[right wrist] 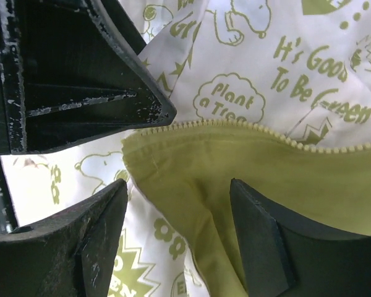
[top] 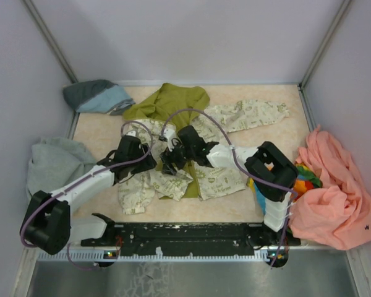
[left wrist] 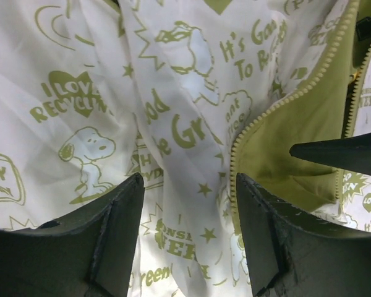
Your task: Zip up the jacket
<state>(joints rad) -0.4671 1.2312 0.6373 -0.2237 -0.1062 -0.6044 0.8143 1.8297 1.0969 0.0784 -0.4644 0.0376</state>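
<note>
Pale grey walls closed in a beige table (top: 99,133) on three sides in the top view, with both arm bases on a black rail (top: 185,234) at the near edge. The jacket (top: 221,180) lay open and unzipped mid-table, with cream printed panels either side of a strip of olive lining. Its olive hood (top: 170,102) lay toward the far edge, and one sleeve (top: 250,114) reached far right. Both arms leaned over its middle, where the left gripper (top: 147,162) and the right gripper (top: 172,162) sat close together, hiding part of the front. A grey sweatshirt (top: 52,164) was bunched at the left edge and a blue-grey garment (top: 96,96) at the far left corner. A peach-pink garment (top: 334,198) draped over the right edge, a multicoloured cloth (top: 304,176) showing beside it. From the left wrist, the left gripper (left wrist: 187,179) had its fingers apart over a fold of cream printed cloth. Zipper teeth (left wrist: 278,102) edged the olive lining (left wrist: 297,130) to their right, and a black fingertip (left wrist: 340,151) of the right gripper jutted in from the right. From the right wrist, the right gripper (right wrist: 178,185) also stood apart, straddling the olive edge below the zipper teeth (right wrist: 266,127). A finger of the left gripper (right wrist: 80,74) filled the upper left, its tip just beside the teeth.
</note>
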